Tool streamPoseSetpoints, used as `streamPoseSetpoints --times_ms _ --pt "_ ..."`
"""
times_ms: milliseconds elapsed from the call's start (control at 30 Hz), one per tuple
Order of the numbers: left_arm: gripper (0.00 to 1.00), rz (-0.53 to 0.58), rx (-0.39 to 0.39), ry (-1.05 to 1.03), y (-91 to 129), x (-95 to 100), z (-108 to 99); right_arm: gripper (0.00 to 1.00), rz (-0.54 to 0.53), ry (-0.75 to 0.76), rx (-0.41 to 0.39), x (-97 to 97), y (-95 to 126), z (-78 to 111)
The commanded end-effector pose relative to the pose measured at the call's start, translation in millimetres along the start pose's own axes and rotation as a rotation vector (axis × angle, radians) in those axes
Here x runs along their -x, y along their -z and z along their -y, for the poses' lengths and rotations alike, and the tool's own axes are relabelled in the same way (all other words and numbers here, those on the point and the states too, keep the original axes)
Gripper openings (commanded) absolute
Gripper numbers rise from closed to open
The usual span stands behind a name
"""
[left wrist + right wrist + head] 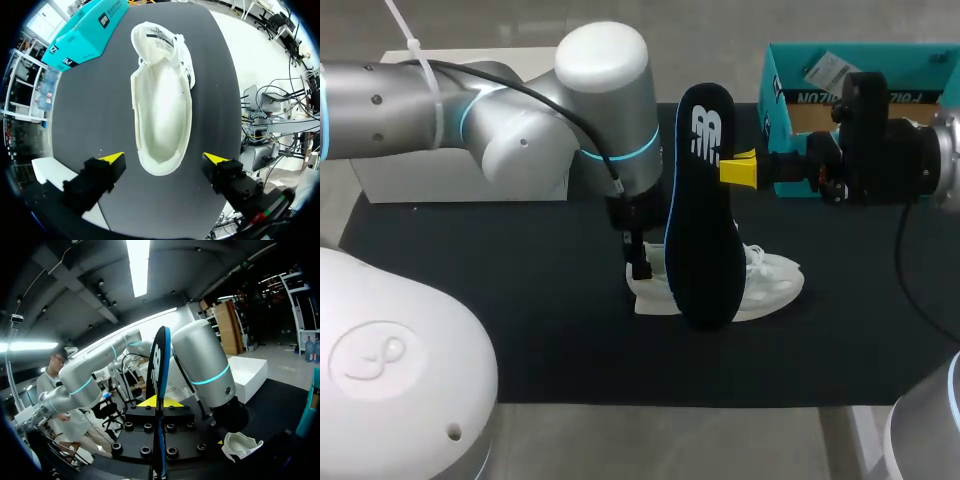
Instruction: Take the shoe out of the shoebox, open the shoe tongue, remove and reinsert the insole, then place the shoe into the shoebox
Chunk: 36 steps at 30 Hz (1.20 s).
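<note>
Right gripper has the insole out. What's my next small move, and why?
Probably lower the insole tip-first into the shoe: the right gripper holds it upright over it, the shoe's inside is bare, and the left gripper stands open astride the heel.

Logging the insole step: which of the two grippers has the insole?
The right gripper, shut on the black insole, which stands upright near the white shoe. The left gripper hangs open over the shoe's heel, holding nothing.
</note>
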<state>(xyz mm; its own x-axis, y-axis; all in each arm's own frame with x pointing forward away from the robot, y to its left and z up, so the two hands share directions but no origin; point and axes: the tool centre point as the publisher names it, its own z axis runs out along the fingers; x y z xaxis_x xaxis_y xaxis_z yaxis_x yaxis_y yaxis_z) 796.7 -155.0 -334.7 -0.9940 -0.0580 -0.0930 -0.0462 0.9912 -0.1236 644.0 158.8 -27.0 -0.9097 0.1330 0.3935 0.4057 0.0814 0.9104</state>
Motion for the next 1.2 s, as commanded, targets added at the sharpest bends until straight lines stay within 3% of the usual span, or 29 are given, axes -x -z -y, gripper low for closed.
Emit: streamPoseSetpoints --times_ms 33,267,467,600,900,967,1200 --pt "1.0 0.002 -0.001 -0.001 0 -0.4 -1 0.0 0.001 -0.001 0.0 0.0 -1 0.7" --pt "1.0 0.003 -0.013 0.008 -3 0.7 3 0.0 0.001 -0.001 0.0 0.0 -1 0.7" --pt "1.0 -0.025 -0.063 0.004 15 2.1 12 0.0 0.001 -0.001 0.0 0.0 -1 0.7" --pt "1.0 -0.021 -0.067 -0.008 16 11.0 25 0.0 0.001 -0.001 0.0 0.0 -1 0.7" --pt "1.0 -0.004 -0.072 -0.077 0 31.5 63 0.0 0.001 -0.001 0.0 0.0 -1 0.7" --pt "1.0 -0.014 -0.104 -0.108 -9 34.5 70 0.0 0.001 -0.001 0.0 0.0 -1 0.7" --pt "1.0 -0.028 -0.097 -0.092 -35 42.2 83 0.0 0.001 -0.001 0.0 0.0 -1 0.7"
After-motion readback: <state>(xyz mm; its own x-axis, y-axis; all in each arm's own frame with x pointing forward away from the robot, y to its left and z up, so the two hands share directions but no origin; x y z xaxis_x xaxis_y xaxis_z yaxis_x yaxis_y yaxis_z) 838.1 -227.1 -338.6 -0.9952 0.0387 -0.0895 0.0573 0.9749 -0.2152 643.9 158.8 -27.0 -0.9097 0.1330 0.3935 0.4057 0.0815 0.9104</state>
